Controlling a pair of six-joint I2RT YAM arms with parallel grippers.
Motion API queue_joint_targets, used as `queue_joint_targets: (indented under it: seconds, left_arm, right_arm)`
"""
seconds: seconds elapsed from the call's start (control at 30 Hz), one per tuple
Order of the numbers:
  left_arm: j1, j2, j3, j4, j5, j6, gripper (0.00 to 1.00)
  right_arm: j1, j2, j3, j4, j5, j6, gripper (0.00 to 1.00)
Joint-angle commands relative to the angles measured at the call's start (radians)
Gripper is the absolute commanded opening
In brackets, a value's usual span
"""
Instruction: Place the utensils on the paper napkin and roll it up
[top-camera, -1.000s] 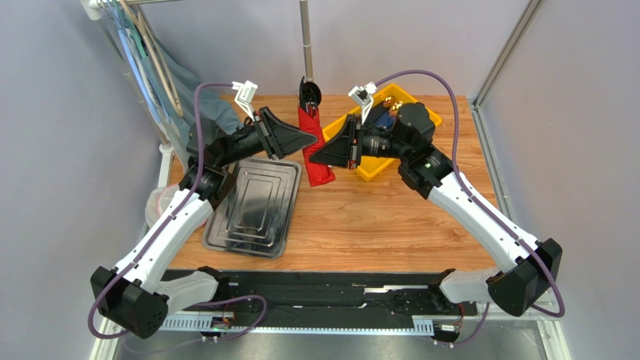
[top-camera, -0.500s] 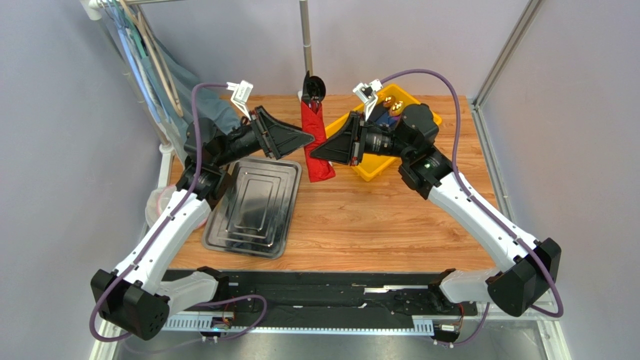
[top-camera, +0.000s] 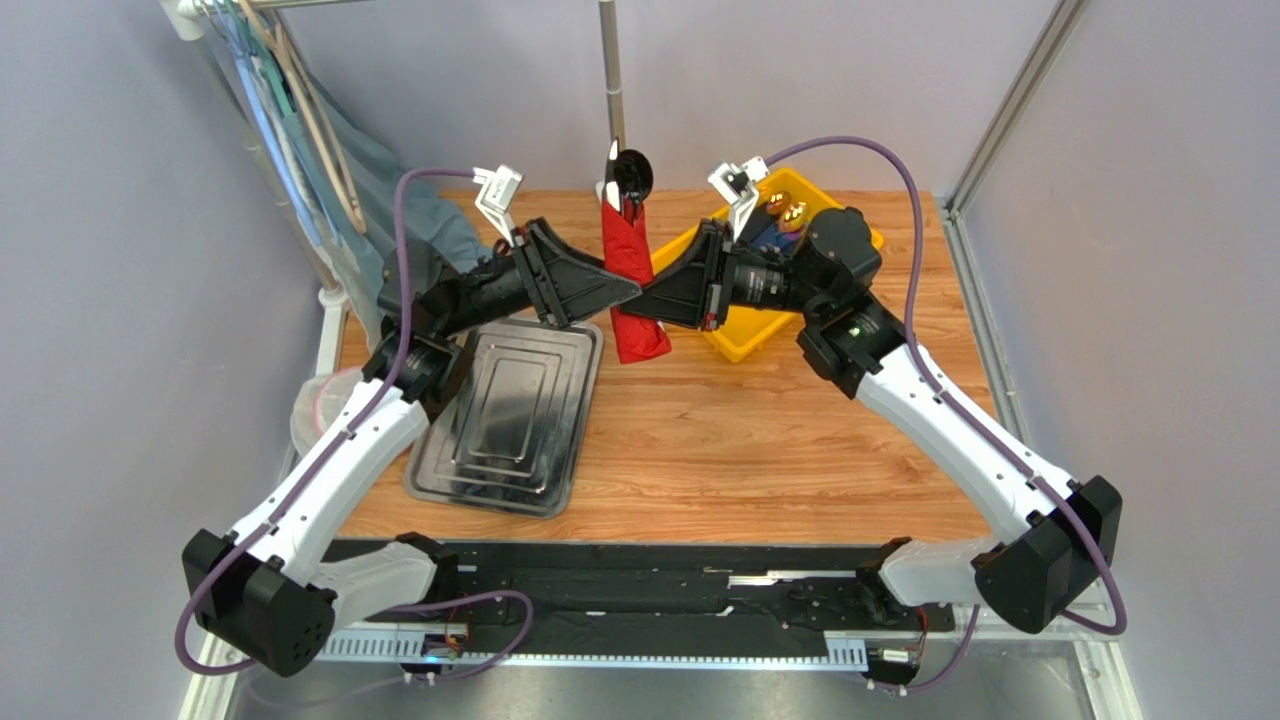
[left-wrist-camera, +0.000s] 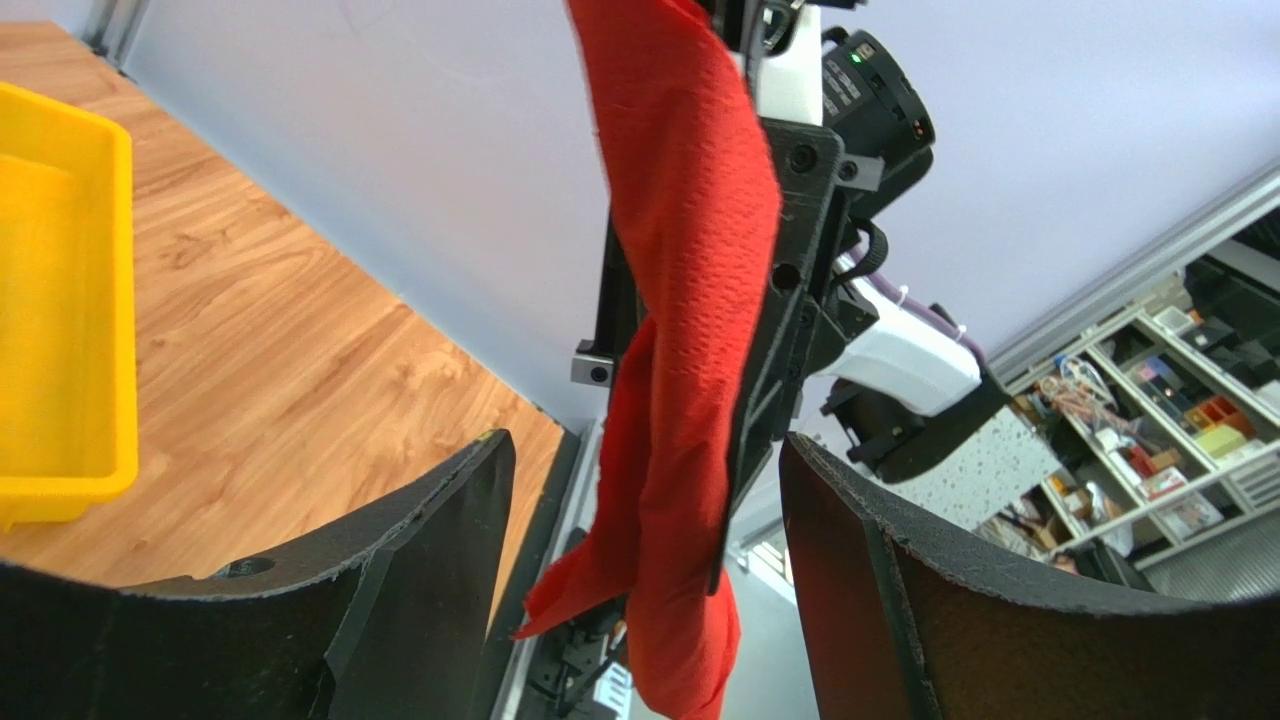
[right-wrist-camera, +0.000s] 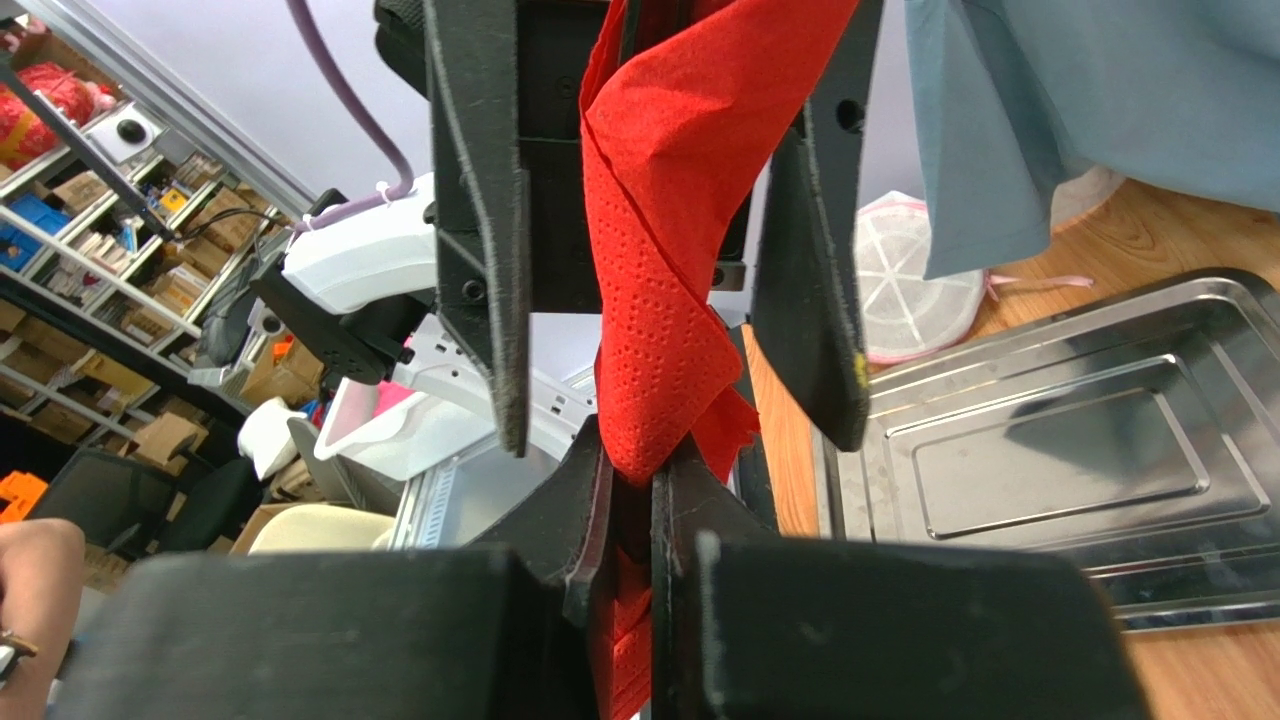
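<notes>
The red paper napkin (top-camera: 637, 285) hangs in the air as a loose roll above the back of the table. The dark utensils (top-camera: 633, 174) poke out of its top, a round spoon bowl showing. My right gripper (right-wrist-camera: 633, 503) is shut on the napkin's (right-wrist-camera: 661, 270) side. In the top view, my right gripper (top-camera: 637, 309) comes in from the right. My left gripper (left-wrist-camera: 646, 585) is open, its jaws straddling the napkin (left-wrist-camera: 684, 300) from the left and starting to close. In the top view, it (top-camera: 619, 282) meets the right one at the roll.
A steel tray (top-camera: 511, 405) lies left of centre, also in the right wrist view (right-wrist-camera: 1052, 450). A yellow bin (top-camera: 751, 333) holding gold and blue things stands behind the right gripper. A white mesh item (top-camera: 308, 405) sits at the left edge. Grey-blue cloth (top-camera: 376, 180) hangs back left beside a metal pole (top-camera: 613, 90).
My left gripper has opened wider, its jaws straddling the napkin. My right gripper has risen a little with the napkin in it.
</notes>
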Motion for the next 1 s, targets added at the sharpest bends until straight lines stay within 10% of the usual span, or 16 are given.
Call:
queue_joint_targets:
  seconds: [0.0, 0.23, 0.53, 0.83, 0.97]
  left_arm:
    - [0.0, 0.005, 0.01, 0.03, -0.026, -0.026, 0.73]
    - [-0.002, 0.015, 0.024, 0.042, -0.014, -0.063, 0.58]
    - [-0.002, 0.016, 0.032, 0.044, -0.009, -0.066, 0.0]
    - [0.004, 0.016, 0.037, 0.083, -0.001, -0.043, 0.0]
    - [0.026, 0.016, 0.041, 0.097, -0.009, -0.039, 0.0]
  right_arm:
    - [0.006, -0.031, 0.004, 0.104, -0.023, -0.008, 0.0]
    - [0.007, -0.031, 0.0, 0.08, -0.015, -0.051, 0.0]
    - [0.007, -0.025, 0.008, 0.034, 0.003, -0.093, 0.0]
    - [0.007, -0.027, 0.014, -0.029, -0.001, -0.128, 0.01]
    - [0.009, -0.027, 0.025, -0.08, -0.003, -0.155, 0.2]
